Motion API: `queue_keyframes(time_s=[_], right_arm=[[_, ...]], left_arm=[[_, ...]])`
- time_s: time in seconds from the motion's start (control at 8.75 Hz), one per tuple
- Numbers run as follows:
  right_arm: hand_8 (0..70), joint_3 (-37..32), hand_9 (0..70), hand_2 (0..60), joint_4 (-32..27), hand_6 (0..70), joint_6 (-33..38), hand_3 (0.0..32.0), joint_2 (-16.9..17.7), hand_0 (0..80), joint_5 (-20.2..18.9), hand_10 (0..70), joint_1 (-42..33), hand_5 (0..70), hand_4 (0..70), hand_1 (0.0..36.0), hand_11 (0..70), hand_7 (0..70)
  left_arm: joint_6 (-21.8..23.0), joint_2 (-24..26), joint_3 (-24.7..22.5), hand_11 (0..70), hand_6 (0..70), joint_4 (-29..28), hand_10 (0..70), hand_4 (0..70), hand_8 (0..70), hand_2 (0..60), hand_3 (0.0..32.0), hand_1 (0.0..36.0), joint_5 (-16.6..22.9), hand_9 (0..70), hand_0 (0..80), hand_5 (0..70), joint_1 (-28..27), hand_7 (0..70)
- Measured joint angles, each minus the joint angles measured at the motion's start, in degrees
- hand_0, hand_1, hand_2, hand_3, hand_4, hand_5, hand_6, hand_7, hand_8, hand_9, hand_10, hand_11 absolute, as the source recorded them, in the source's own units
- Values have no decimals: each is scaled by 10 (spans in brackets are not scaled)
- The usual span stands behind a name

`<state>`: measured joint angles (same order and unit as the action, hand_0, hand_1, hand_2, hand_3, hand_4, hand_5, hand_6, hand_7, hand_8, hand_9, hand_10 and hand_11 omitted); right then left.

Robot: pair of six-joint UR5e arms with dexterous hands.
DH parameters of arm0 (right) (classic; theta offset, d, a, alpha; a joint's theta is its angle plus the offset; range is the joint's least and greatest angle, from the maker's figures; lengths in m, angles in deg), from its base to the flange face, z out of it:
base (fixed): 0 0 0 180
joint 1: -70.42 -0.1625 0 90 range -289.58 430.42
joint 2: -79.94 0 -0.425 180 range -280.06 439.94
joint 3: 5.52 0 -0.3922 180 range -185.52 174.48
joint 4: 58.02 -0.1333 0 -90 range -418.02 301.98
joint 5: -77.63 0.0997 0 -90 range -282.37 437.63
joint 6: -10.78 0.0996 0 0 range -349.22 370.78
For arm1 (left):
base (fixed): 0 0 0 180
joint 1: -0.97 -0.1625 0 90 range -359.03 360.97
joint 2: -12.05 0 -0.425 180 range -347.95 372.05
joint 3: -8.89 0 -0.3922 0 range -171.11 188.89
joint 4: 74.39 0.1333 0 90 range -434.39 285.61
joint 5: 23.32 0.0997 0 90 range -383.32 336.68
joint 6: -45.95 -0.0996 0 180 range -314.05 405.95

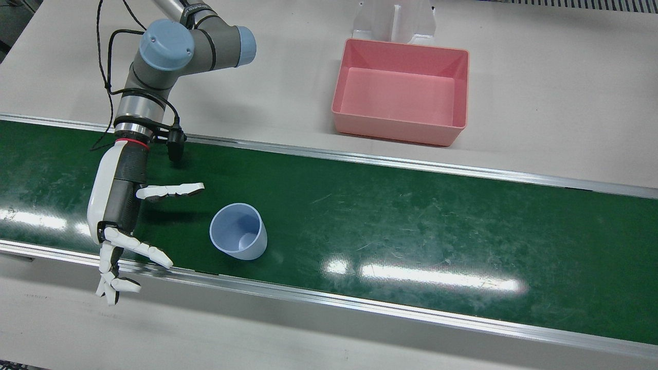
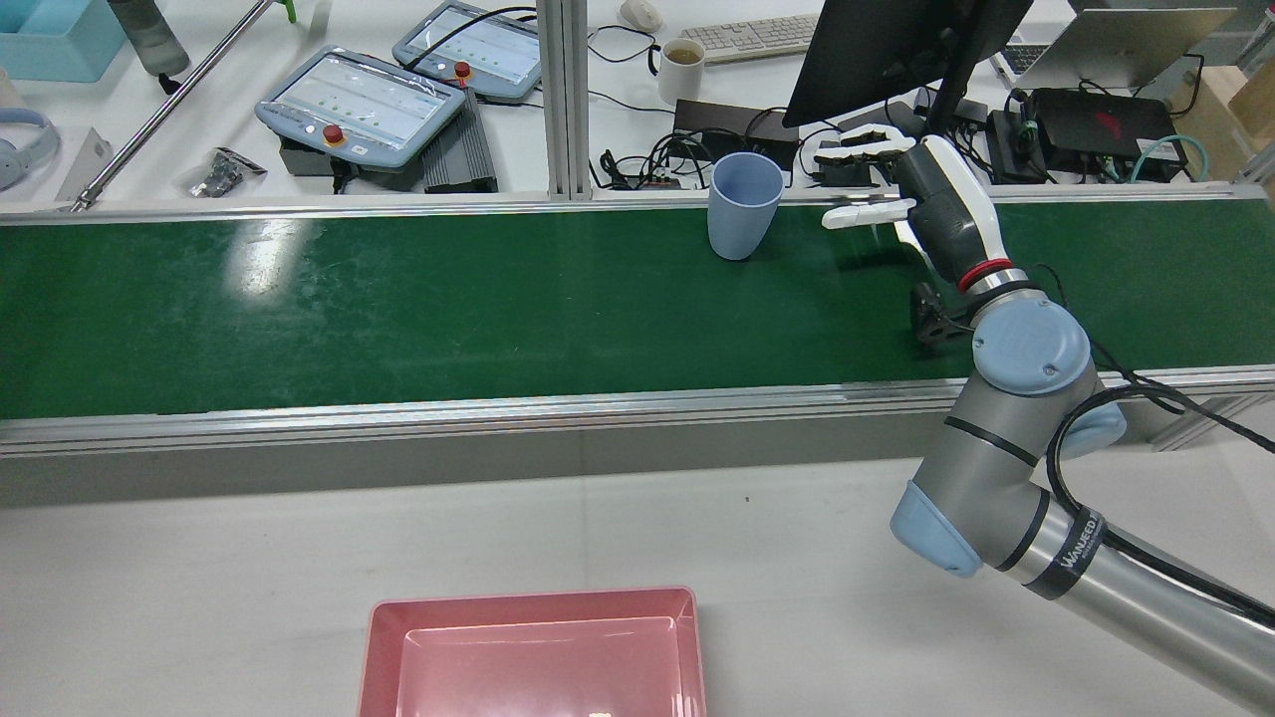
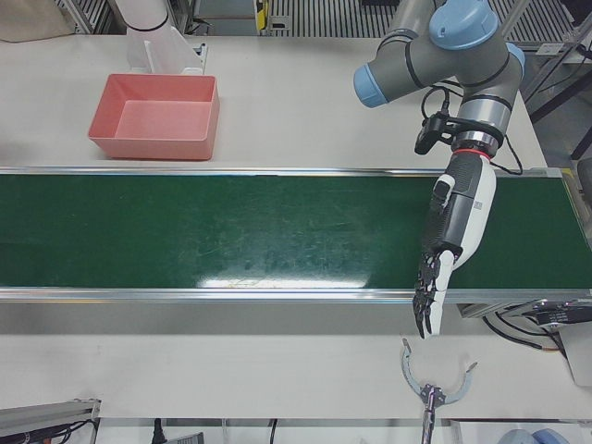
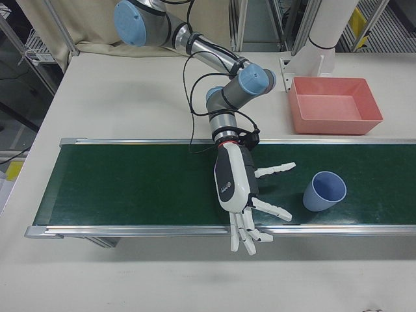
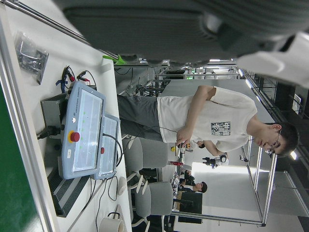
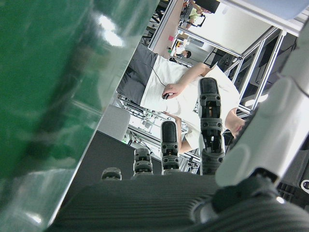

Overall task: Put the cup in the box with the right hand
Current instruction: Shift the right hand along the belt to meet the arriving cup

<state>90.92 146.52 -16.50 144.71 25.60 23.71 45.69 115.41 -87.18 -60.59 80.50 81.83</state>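
Right hand (image 1: 121, 226) was open, fingers spread, holding nothing, just beside upright blue cup (image 1: 239, 231) on green belt (image 1: 411, 226). Pink box (image 1: 401, 92) sat well apart on the bench (image 1: 565, 103).

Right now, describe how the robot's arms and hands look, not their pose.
The right arm is grey metal tubing with pale blue joint caps, a black band with white lettering, and a loose black cable running alongside. A red ring marks the wrist. The right hand has a white shell, dark grey palm and white fingers. The left arm and left hand look the same.
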Motion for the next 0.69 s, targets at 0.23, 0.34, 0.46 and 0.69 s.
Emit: queue_keyframes(time_s=[0.23, 0.34, 0.46, 0.69], right_arm=[[40, 0, 129, 0, 0, 61, -5, 78, -1, 479, 0, 0, 2, 9, 428, 0, 0, 407], [40, 0, 128, 0, 0, 60, -7, 78, -1, 478, 0, 0, 3, 9, 426, 0, 0, 404], [39, 0, 128, 0, 1, 60, -8, 80, -1, 478, 0, 0, 3, 9, 424, 0, 0, 404], [40, 0, 130, 0, 1, 61, -8, 78, 0, 479, 0, 0, 4, 9, 427, 0, 0, 411]], left_arm=[[0, 0, 0, 0, 0, 0, 0, 0, 0, 0, 0, 0, 0, 0, 0, 0, 0, 0], [0, 0, 0, 0, 0, 0, 0, 0, 0, 0, 0, 0, 0, 0, 0, 0, 0, 0], [0, 0, 0, 0, 0, 0, 0, 0, 0, 0, 0, 0, 0, 0, 0, 0, 0, 0], [0, 0, 0, 0, 0, 0, 0, 0, 0, 0, 0, 0, 1, 0, 0, 0, 0, 0]])
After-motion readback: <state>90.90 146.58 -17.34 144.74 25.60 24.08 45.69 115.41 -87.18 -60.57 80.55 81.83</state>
